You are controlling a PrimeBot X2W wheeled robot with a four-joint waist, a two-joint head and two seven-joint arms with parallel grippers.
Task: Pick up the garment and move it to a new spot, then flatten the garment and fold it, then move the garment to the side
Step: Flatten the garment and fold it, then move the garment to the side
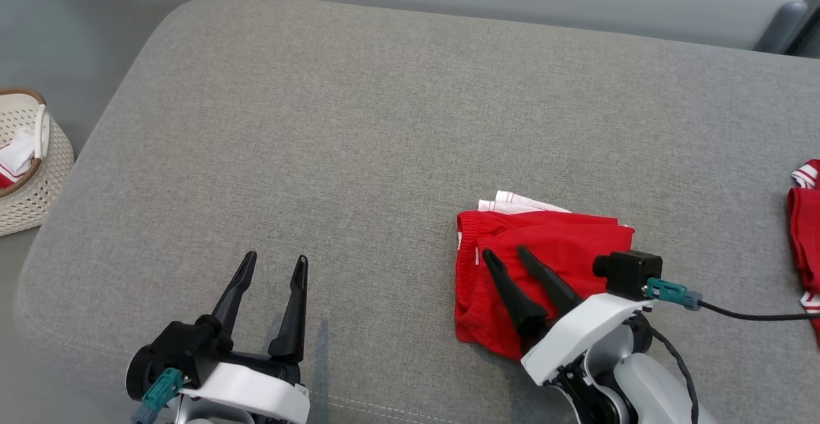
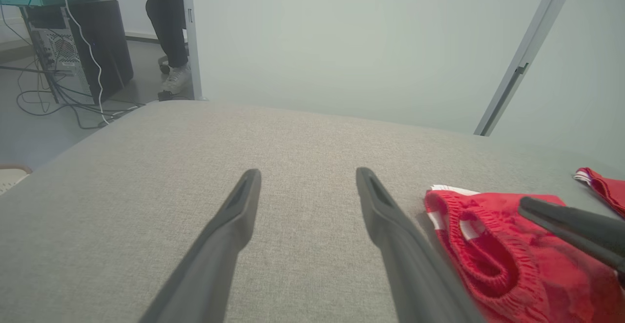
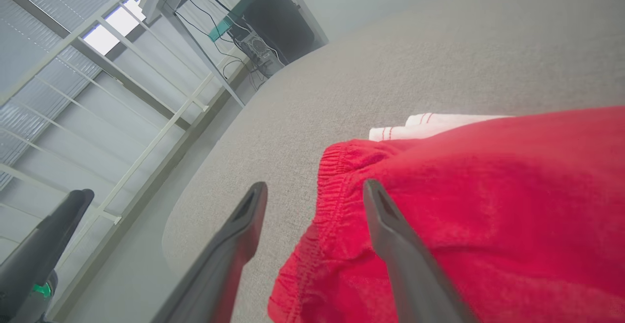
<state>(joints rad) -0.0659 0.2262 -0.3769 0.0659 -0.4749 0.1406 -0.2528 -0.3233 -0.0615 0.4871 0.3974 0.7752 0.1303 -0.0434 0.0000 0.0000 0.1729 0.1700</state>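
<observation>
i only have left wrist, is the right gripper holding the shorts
Observer: No. In the head view the right gripper is open over the shorts, with nothing pinched.
Operator: are they folded
Observer: They look folded: a compact stack with white hems poking out at its far edge.
Operator: whats in that basket on my left
Observer: The basket stands on the floor, and there is white and red cloth inside.

Head view: high, looking down on the grey cushion (image 1: 384, 123) from its near edge. Left wrist view: low over the near left, facing the far wall (image 2: 342, 45). Right wrist view: tilted, close above the red garment (image 3: 488, 191). All three views share that garment.
</observation>
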